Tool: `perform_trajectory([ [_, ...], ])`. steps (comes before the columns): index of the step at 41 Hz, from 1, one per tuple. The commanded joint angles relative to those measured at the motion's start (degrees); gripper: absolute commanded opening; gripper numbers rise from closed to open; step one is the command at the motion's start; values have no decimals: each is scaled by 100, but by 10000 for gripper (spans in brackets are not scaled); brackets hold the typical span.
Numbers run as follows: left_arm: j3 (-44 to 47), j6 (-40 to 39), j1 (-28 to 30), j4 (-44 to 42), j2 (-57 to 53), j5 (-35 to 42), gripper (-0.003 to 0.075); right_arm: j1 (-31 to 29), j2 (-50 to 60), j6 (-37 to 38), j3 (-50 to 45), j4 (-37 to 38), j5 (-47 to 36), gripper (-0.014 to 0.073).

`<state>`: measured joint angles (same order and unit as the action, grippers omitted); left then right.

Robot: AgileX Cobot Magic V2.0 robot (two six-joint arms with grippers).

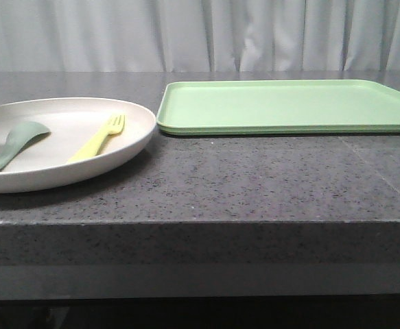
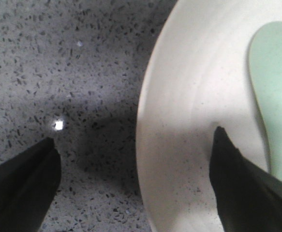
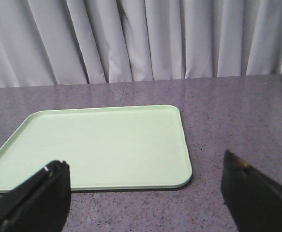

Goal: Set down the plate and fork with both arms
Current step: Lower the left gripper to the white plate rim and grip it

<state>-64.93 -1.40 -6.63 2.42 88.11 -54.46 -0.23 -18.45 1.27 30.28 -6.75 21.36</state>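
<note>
Over the plate's rim, the left gripper (image 2: 136, 159) hangs with its jaws spread wide, one dark finger (image 2: 22, 188) above the speckled grey counter (image 2: 58, 58) and the other above the inside of the plate (image 2: 189, 111), so the rim lies between them; whether either finger touches the dish cannot be told. Beside that inner finger lies the grey-green spoon (image 2: 276, 96), resting in the plate. From the front, the plate (image 1: 127, 130) sits at the left of the counter with the spoon (image 1: 14, 144) toward its left and the fork (image 1: 100, 137) lying right of it, tines pointing away from the robot. The right gripper (image 3: 143, 188) is also spread wide and holds nothing, hovering above the counter near the light-green tray (image 3: 97, 145), which lies just beside the plate, to its right.
</note>
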Motion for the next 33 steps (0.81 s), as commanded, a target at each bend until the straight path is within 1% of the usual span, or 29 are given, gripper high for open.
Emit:
perform_trajectory([
  [1,-148,-4,-36,78,-87,139,609,-21,-83,-5,191,-26,-501,652],
  [12,-148,-4,-36,78,-35,139,607,-21,-83,-5,191,-26,-501,652],
  [14,-148,-4,-36,78,-35,116,589,-21,-83,-5,191,-26,-501,652],
  [17,-148,-4,-36,78,-35,81,516,-21,-83,-5,191,-26,-501,652],
  [20,-148,-4,-36,78,-35,42,401,-21,-83,-5,191,-26,-501,652],
  [24,-148,-4,-36,78,-35,15,222,-21,-83,-5,191,-26,-501,652],
  [29,-148,-4,-36,78,-35,6,18,-21,-83,-5,191,-26,-496,652],
  [30,-148,-4,-36,78,-35,6,-13,-21,-83,-5,191,-26,-496,652],
  [33,-148,-61,-36,83,-35,6,-18,-21,-83,-5,191,-26,-496,652],
])
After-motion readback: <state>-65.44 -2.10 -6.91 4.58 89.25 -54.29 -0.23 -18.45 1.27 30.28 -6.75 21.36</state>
